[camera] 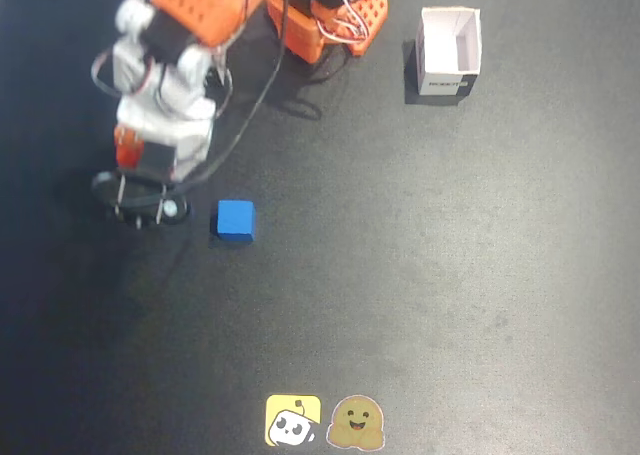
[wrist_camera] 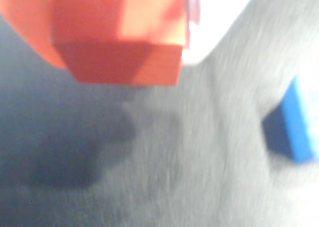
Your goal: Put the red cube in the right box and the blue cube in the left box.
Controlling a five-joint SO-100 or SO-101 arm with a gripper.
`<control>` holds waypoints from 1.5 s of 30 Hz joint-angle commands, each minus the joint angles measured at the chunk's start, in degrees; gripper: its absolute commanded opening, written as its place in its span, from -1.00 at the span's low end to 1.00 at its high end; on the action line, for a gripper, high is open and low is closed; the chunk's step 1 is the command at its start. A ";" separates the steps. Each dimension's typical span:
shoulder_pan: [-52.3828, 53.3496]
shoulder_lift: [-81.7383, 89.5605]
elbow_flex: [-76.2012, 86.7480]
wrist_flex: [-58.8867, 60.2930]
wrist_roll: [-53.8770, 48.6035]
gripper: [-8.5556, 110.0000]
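On a dark grey table [camera: 450,305], an orange-and-white robot arm [camera: 165,85] stands left of a small white open-topped card box [camera: 448,50] set well apart at the top right. Its gripper [wrist_camera: 119,47] appears clamped on a small red-orange cube [wrist_camera: 117,42], raised above the surface. A small bright blue cube [camera: 236,221] lies just right of the fingers, untouched; only one box is visible.

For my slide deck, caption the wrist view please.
Gripper holding the red cube above the dark table, blue cube at right.
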 commanded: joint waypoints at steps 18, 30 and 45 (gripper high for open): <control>18.46 11.16 -0.53 9.14 -1.14 -0.62; 24.87 14.41 1.76 12.22 8.35 -0.62; 32.96 20.65 5.71 19.69 18.19 -0.62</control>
